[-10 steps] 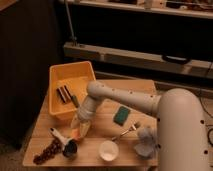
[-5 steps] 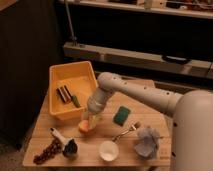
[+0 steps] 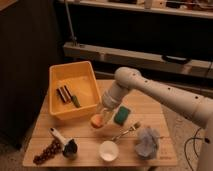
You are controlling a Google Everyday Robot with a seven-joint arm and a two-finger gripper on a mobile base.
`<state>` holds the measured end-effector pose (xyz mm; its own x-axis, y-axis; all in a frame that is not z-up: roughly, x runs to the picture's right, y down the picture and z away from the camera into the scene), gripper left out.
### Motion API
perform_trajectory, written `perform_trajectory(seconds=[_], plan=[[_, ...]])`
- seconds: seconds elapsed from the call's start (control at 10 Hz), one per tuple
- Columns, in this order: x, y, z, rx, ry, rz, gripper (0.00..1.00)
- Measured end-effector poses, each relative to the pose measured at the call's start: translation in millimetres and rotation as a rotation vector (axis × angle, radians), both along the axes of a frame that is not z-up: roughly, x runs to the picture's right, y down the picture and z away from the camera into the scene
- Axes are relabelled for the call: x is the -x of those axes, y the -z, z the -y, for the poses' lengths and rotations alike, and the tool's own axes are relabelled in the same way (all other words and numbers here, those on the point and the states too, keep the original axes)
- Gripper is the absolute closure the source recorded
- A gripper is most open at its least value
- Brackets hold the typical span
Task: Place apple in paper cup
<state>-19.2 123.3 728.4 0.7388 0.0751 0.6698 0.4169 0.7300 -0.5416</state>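
On the light wooden table [image 3: 150, 112] the landmark is the large yellow plastic bin [image 3: 75, 90], which sits toward the back left corner. Just off the bin's front right corner hangs the gripper [image 3: 101, 118], at the end of a pale, bulky arm [image 3: 150, 90] that reaches in from the right. The small round orange-red apple [image 3: 96, 121] is right at the gripper's tip, above the table surface and beside the bin's near wall; it is clamped in the jaws.

The small short white paper cup [image 3: 108, 150] stands well in front of the bin, near the table's front edge, and somewhat to the right of the apple, apart from it. Its pale inside faces up.

To the right of the bin, just past the gripper, lies a flat green rectangular sponge [image 3: 122, 114]. Further right and forward from the bin, a crumpled grey-blue cloth [image 3: 147, 141] sits near the front right of the table. In front of the bin's left end are a dark round object with a white handle [image 3: 65, 142] and, beside it, a dark reddish bunch of grapes [image 3: 47, 151]. Inside the bin lie a few small dark items [image 3: 66, 95], against its floor.
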Motion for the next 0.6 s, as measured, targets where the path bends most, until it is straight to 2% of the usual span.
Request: perform_trajectory(seconds=[0.2, 0.3, 0.6], plan=[[-27.2, 27.4, 10.0, -0.007, -0.028, -0.023, 0.82], [-34.1, 39.8, 8.1, -0.005, -0.022, -0.022, 0.82], [-39.3, 78.9, -21.8, 0.010, -0.020, -0.014, 0.82]])
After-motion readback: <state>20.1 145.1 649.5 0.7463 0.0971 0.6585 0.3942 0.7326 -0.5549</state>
